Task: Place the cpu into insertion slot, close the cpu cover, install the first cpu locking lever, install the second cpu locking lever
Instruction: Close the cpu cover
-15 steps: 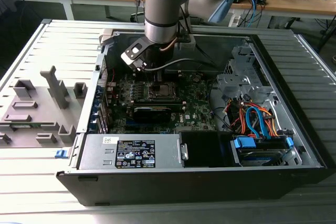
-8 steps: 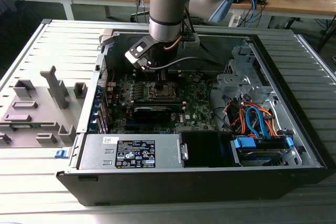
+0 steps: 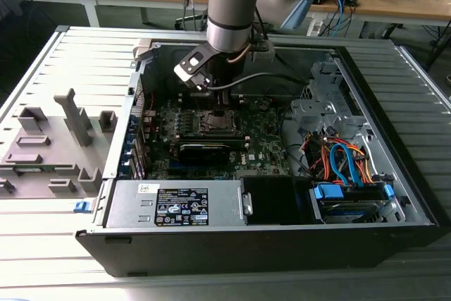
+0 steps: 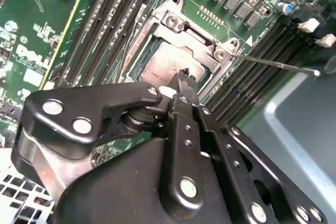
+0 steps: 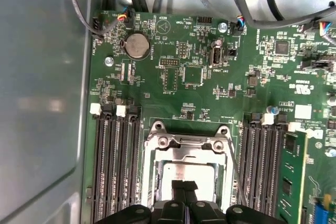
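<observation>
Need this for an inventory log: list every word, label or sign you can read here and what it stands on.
Black-and-white label on the grey power supply: print too small to read.
White lettering on the green circuit board: too fine to read.
White triangle sign on the same board: a plain symbol, no words.

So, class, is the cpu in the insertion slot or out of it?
In. The cpu lies flat inside the metal frame of the insertion slot, under the fingers.
</observation>
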